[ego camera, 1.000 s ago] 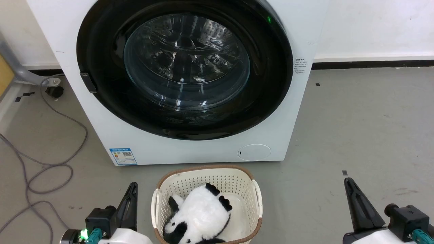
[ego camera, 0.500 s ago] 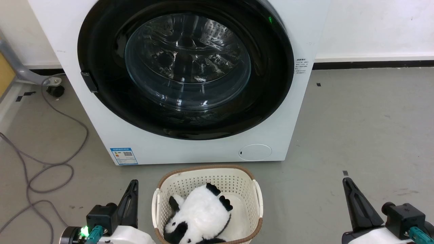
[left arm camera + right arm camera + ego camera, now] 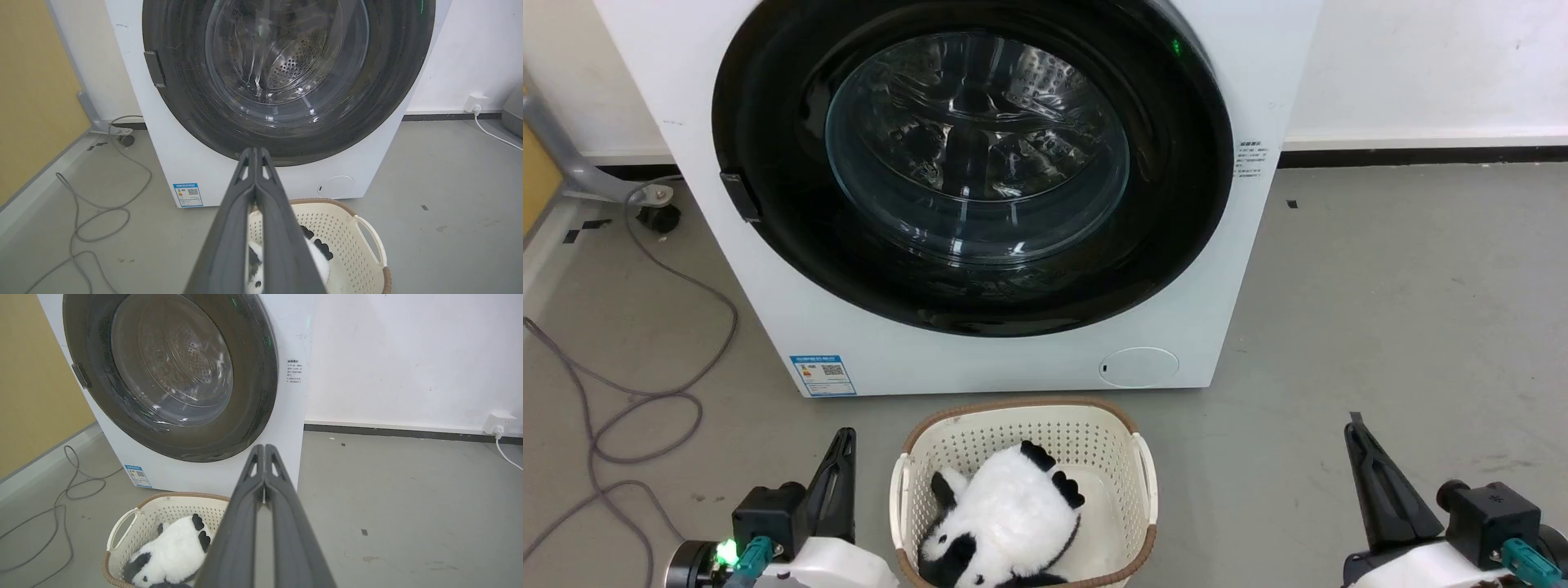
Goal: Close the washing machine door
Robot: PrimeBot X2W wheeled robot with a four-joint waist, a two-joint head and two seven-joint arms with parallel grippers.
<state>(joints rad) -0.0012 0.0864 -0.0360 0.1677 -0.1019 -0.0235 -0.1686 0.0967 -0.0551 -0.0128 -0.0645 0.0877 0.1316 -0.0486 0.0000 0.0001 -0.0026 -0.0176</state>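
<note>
Both grippers down low, fingers pressed together, holding nothing: left gripper (image 3: pixel 844 445) beside the basket (image 3: pixel 1021 404), right gripper (image 3: pixel 1357 433) well off to the other side. Neither touches the machine. Washing machine door (image 3: pixel 976 163) sits flat against the front of the washing machine (image 3: pixel 980 367), black rim flush all round as far as I can see, drum visible through the glass. Looks like closing is done and the arms are parked. Can't tell if the latch caught. If not, the next move would be a firm push on the rim near the small tab (image 3: pixel 739 196), reaching over the basket. Basket is on the floor right in front of the machine, panda plush (image 3: pixel 1005 514) inside. Grey concrete floor (image 3: pixel 1380 286), a few marks, loose cable (image 3: pixel 645 400) looping on the left. White wall (image 3: pixel 1421 65) behind, dark skirting, socket (image 3: pixel 496 420) low on the wall, yellow panel (image 3: pixel 32 81) on the left.
</note>
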